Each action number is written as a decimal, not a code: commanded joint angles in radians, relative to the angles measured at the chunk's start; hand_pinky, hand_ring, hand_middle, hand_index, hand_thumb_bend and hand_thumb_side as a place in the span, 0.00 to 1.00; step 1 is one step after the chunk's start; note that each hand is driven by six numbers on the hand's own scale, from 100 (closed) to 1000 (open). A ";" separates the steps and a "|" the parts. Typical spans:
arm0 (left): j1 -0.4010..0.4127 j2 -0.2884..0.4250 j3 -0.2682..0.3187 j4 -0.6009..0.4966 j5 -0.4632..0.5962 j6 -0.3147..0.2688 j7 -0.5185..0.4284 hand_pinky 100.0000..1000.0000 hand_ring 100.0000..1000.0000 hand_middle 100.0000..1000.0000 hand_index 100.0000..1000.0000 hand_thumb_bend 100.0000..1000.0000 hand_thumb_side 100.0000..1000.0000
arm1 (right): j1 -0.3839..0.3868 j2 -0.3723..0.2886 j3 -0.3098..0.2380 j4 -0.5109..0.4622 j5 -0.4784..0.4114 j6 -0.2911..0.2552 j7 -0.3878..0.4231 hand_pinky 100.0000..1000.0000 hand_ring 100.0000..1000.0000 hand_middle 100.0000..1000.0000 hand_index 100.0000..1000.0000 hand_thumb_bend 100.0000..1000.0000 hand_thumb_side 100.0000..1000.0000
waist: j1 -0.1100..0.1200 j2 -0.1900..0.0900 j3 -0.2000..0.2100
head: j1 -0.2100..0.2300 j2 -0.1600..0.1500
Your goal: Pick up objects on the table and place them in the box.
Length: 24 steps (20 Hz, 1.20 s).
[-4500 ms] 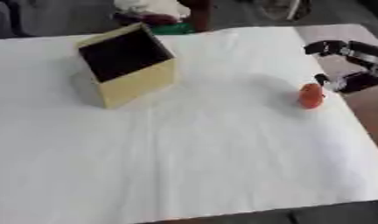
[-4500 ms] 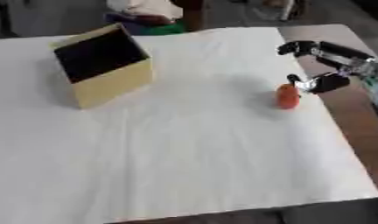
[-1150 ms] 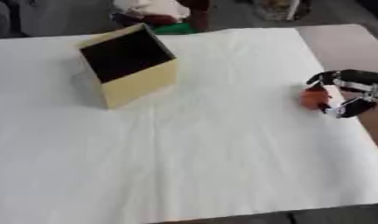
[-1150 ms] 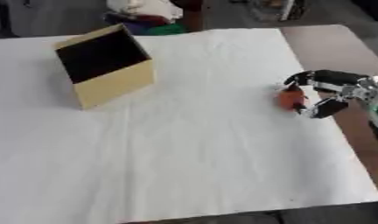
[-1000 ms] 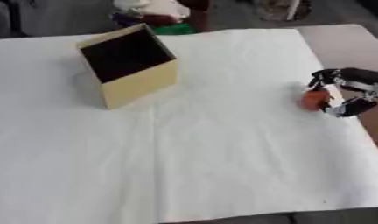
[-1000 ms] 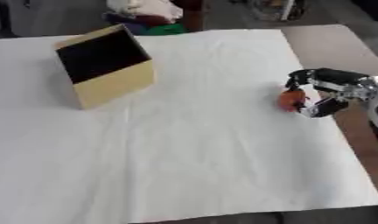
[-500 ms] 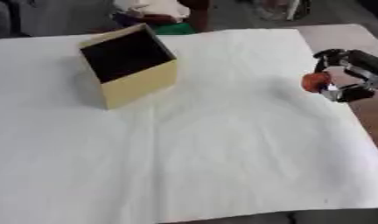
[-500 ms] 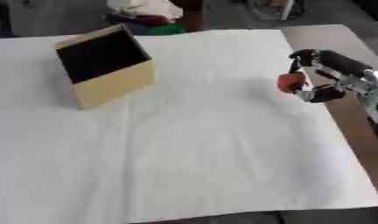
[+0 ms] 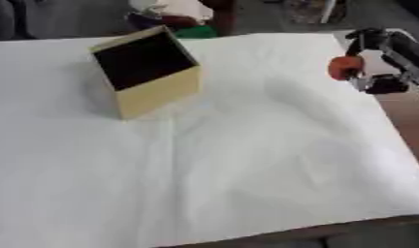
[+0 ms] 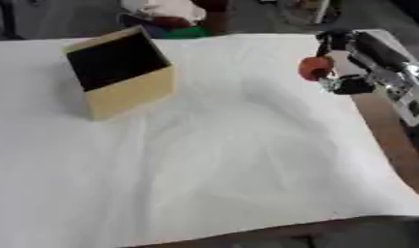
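Note:
A small orange-red object (image 10: 314, 67) hangs above the white-covered table (image 10: 213, 160) at the right, pinched in my right hand (image 10: 342, 63), whose black fingers and thumb curl round it. The tan cardboard box (image 9: 145, 71) with a dark inside stands flat at the far left, its opening facing up. The object is well to the right of the box, lifted off the cloth. My left hand shows in neither view.
The white cloth ends at the right, where a brown table edge (image 10: 391, 131) shows. Beyond the far edge lie a white and red bundle (image 9: 175, 12) and something green (image 9: 196, 31).
My right hand came down beside the orange-red object, closed on it and has lifted it up and toward the far side. The box has not moved.

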 commanded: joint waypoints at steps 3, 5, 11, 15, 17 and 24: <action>-0.041 0.021 -0.022 -0.020 0.011 -0.014 -0.023 0.77 0.62 0.57 0.85 0.00 0.77 | -0.041 -0.086 -0.013 -0.054 -0.069 0.014 0.009 0.72 0.82 0.52 0.22 0.00 0.03 | -0.006 -0.010 0.057 | -0.065 -0.026; -0.059 0.024 -0.037 -0.020 0.022 -0.021 -0.039 0.77 0.62 0.57 0.85 0.00 0.77 | -0.059 -0.099 -0.015 -0.061 -0.087 0.018 0.022 0.73 0.82 0.52 0.22 0.00 0.02 | -0.010 -0.008 0.099 | -0.106 -0.040; -0.115 0.025 -0.073 -0.020 0.037 -0.043 -0.085 0.77 0.62 0.57 0.85 0.00 0.76 | -0.106 -0.115 -0.021 -0.055 -0.095 0.022 0.051 0.74 0.81 0.54 0.23 0.00 0.00 | -0.048 -0.002 0.239 | -0.245 -0.091; -0.148 0.020 -0.090 -0.020 0.047 -0.057 -0.105 0.77 0.62 0.57 0.85 0.00 0.76 | -0.131 -0.101 -0.021 -0.029 -0.072 0.018 0.058 0.74 0.82 0.55 0.24 0.00 0.03 | -0.072 0.008 0.298 | -0.293 -0.121; -0.165 0.018 -0.100 -0.020 0.050 -0.063 -0.116 0.76 0.62 0.57 0.85 0.00 0.76 | -0.148 -0.090 -0.019 -0.010 -0.050 0.016 0.065 0.75 0.84 0.56 0.26 0.00 0.09 | -0.080 0.017 0.326 | -0.318 -0.130; -0.198 -0.002 -0.115 -0.020 0.057 -0.077 -0.135 0.76 0.62 0.57 0.85 0.00 0.76 | -0.207 -0.032 -0.014 0.123 0.045 0.006 0.115 0.75 0.88 0.58 0.30 0.00 0.12 | -0.086 0.039 0.395 | -0.398 -0.162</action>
